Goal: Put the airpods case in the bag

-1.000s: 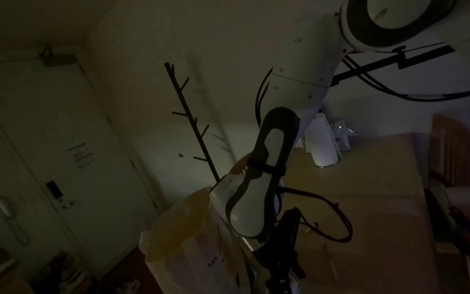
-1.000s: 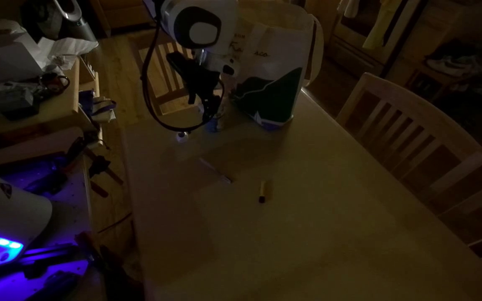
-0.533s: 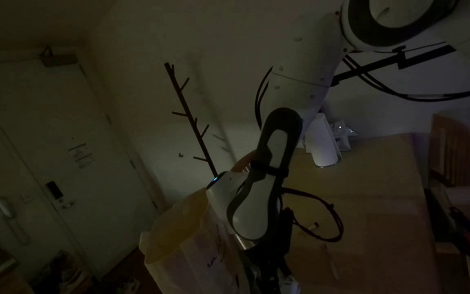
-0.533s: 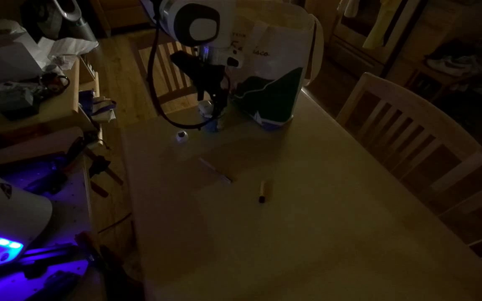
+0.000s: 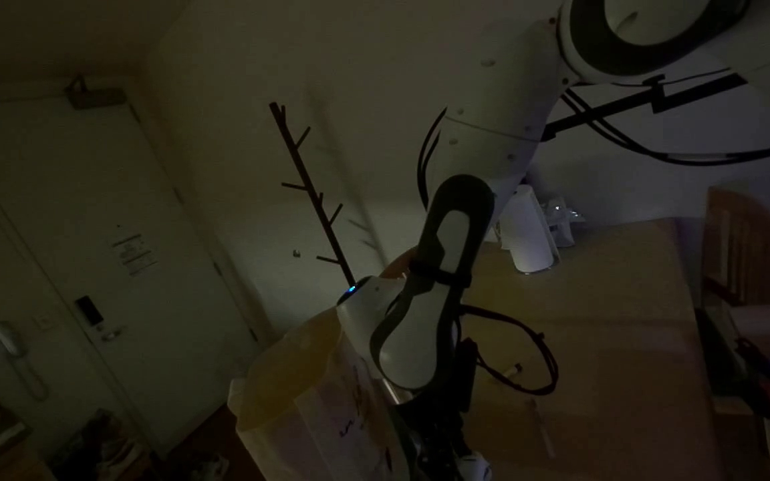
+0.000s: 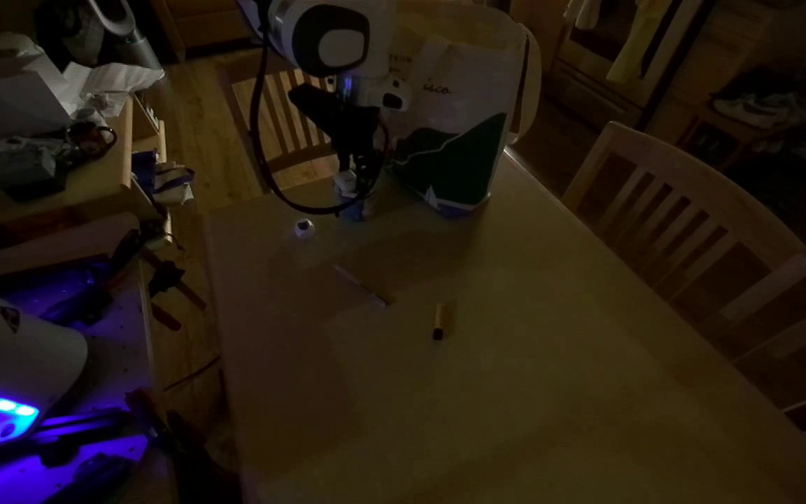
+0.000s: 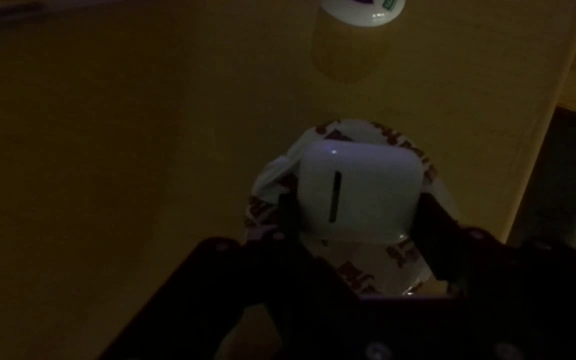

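The airpods case, white with a dark slit, sits between the black fingertips in the wrist view. My gripper is closing on it, one finger at each side. Directly below the case is a round white thing with red print; whether the two touch cannot be seen. The bag, large and pale, stands upright beside the arm in both exterior views, its mouth open at the top. A green picture is printed on its side. The inside of the bag is mostly hidden.
On the table lie a thin pen-like stick, a short yellow piece with a dark end and a small white round thing. A chair borders the table. A paper roll stands farther along. A cable hangs off the wrist.
The wrist has swung so that the gripper points more straight down beside the bag, and its jaws have partly closed. The bag and the table items have stayed put.
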`<state>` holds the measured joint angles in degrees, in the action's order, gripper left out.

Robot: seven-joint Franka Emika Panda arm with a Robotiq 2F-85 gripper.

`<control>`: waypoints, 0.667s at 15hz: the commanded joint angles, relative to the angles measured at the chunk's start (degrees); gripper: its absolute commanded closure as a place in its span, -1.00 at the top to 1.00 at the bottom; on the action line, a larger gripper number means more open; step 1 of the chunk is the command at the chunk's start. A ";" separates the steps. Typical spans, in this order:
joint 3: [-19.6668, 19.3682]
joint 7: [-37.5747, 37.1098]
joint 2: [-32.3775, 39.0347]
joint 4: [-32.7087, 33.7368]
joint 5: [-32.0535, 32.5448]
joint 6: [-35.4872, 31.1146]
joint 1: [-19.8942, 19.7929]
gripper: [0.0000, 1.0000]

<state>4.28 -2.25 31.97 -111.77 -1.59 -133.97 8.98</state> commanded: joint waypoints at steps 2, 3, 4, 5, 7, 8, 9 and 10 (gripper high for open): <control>-0.32 -1.47 -1.55 -0.70 0.77 -0.04 -0.10 -0.34; -1.03 -2.77 -2.53 -1.14 1.53 0.55 0.42 -0.34; -1.95 -4.47 -3.47 -1.40 2.52 1.36 1.10 -0.34; -2.73 -5.85 -4.29 -1.44 3.45 2.24 1.62 -0.34; -4.52 -9.67 -6.31 -1.04 6.81 5.84 2.83 -0.34; -5.12 -11.14 -7.38 -0.63 8.51 8.11 3.26 -0.34; -5.59 -12.63 -8.34 -0.03 10.41 10.52 3.70 -0.34; -5.84 -13.55 -9.26 0.80 12.60 13.01 4.10 -0.34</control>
<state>-0.07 -11.07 26.64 -111.53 5.67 -127.18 11.15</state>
